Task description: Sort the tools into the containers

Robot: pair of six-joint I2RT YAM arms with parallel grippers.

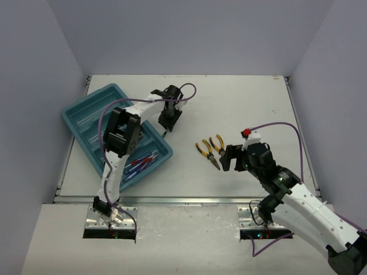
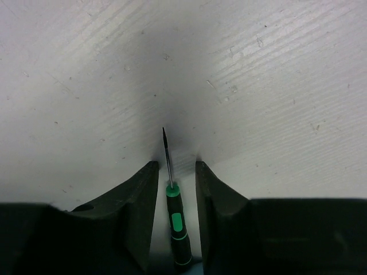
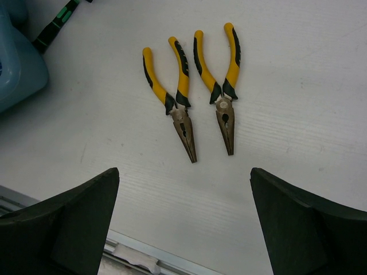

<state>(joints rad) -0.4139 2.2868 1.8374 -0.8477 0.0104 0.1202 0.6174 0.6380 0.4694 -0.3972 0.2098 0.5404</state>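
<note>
Closest to us on the right half of the table, we are holding the right gripper low over the surface with its jaws spread wide, and nothing is sitting between them. Just beyond its fingers, two yellow-handled pliers are lying side by side on the table. Their noses are closed and pointing back toward the gripper, and their handles are reaching away. The two pairs are lying near each other but are not touching.

Off to the left, the teal tray is sitting at an angle on the table. Blue-handled screwdrivers with some red among them are lying in the compartments along its right side, toward its near end. We are not making out more of them than that.

Farther out, we are pointing the left gripper down at the table just beside the tray's right long edge. Its jaws are standing only narrowly apart, straddling the handle of a black-green screwdriver. A sliver of gap is showing on either side of the handle, so the fingers are not yet pressing on it. The screwdriver is lying outside the tray, with its thin tip pointing away from the wrist across bare table.
</note>
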